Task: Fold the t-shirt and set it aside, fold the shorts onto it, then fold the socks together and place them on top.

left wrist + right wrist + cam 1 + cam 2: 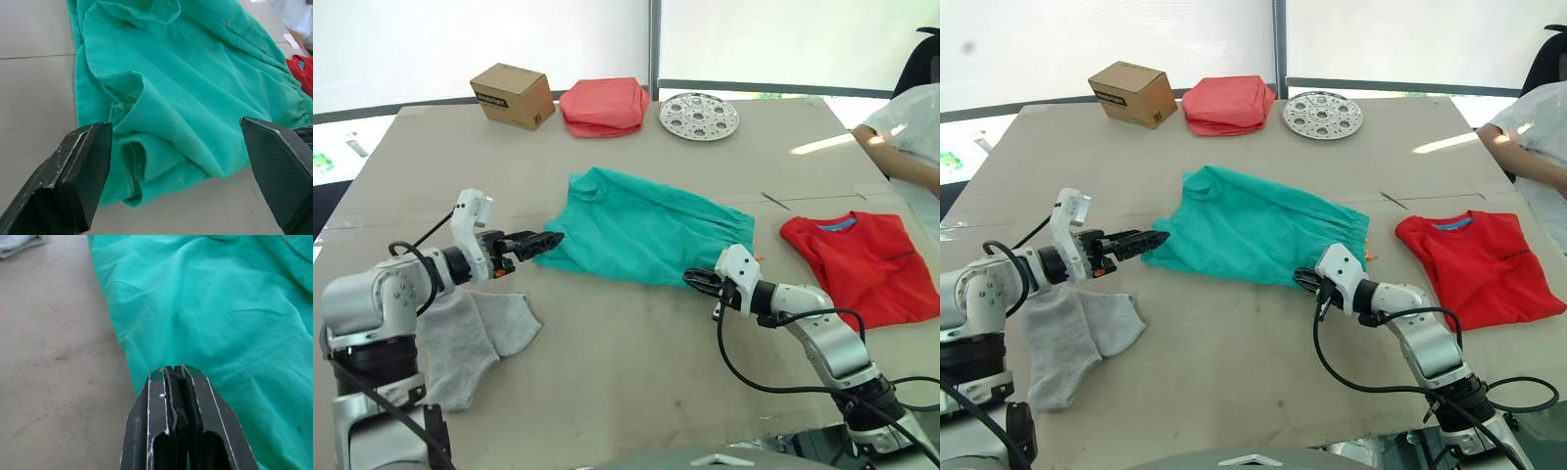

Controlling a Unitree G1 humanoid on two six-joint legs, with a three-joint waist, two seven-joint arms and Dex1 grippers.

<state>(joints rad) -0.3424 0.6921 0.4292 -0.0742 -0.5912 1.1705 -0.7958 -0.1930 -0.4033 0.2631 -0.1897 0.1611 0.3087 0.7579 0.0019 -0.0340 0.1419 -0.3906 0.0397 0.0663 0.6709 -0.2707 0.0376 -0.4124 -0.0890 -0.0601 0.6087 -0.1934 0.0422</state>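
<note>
The teal shorts (646, 230) lie spread out at the table's middle. My left gripper (546, 241) is open at their left edge, and in the left wrist view its fingers (83, 171) stand wide apart around a folded corner of the cloth. My right gripper (693, 280) is shut at the shorts' near hem, with the fingertips (175, 369) pressed together on the fabric edge. The red t-shirt (862, 259) lies folded at the right. The grey socks (475, 338) lie flat near my left arm at the front left.
A cardboard box (513, 95), a folded salmon-pink cloth bundle (604, 106) and a round perforated metal plate (698, 116) stand along the far edge. A person in white (911, 127) sits at the far right. Bare table (626, 372) stretches in front of the shorts.
</note>
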